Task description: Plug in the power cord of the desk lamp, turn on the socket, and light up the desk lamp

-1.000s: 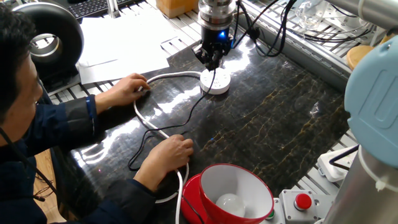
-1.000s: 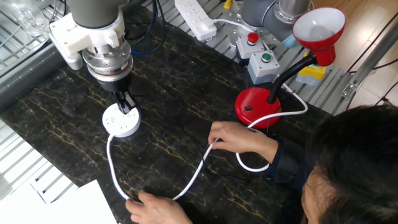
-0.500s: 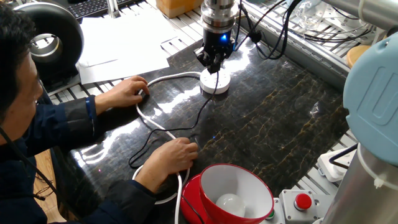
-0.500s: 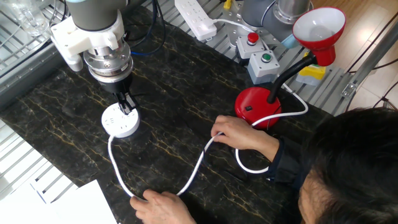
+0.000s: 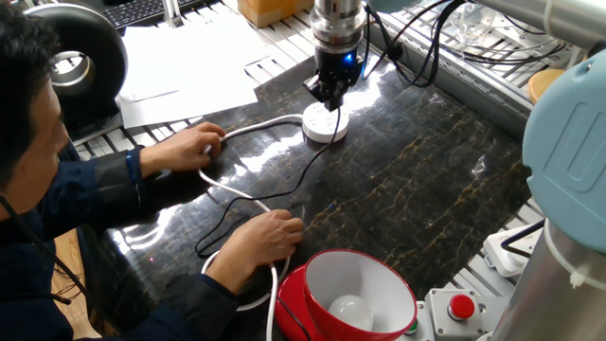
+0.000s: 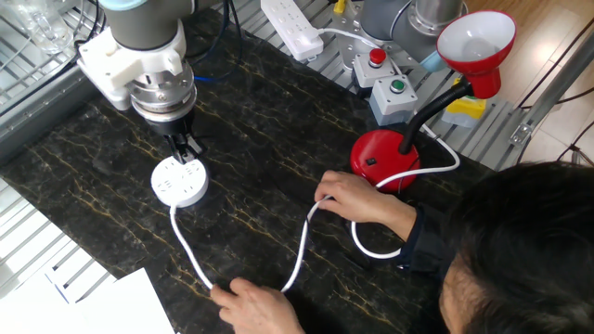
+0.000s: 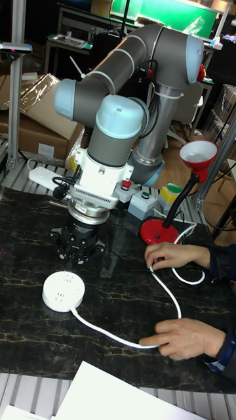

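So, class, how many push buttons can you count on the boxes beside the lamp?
3: a red button and two green buttons, all behind the lamp base; others may be hidden.

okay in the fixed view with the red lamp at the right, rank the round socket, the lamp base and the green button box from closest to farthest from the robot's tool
1. The socket, directly under the tool, at the left of the table.
2. The desk lamp's red base, across the table to the right.
3. The green button box, by the table's far right edge; only marginally farther than the base.

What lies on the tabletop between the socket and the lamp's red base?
In the other fixed view, bare dark marble lies between the socket and the red base, apart from a thin black cable and the person's hand holding the white cable.
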You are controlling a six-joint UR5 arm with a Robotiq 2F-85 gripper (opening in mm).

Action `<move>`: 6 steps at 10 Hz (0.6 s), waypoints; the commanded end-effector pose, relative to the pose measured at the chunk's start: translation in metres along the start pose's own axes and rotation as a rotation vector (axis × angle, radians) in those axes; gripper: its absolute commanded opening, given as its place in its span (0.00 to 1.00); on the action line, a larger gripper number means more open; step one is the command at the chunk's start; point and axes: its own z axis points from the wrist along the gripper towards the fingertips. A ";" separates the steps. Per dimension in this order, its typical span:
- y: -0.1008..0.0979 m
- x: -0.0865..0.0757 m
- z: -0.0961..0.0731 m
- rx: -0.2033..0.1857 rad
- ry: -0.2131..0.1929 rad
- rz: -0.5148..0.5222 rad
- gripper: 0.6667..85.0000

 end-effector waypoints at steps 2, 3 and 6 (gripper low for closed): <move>0.016 0.001 -0.011 -0.032 0.014 -0.055 0.00; 0.018 0.000 -0.012 -0.032 0.014 -0.060 0.00; -0.004 -0.011 -0.017 0.091 -0.028 -0.471 0.00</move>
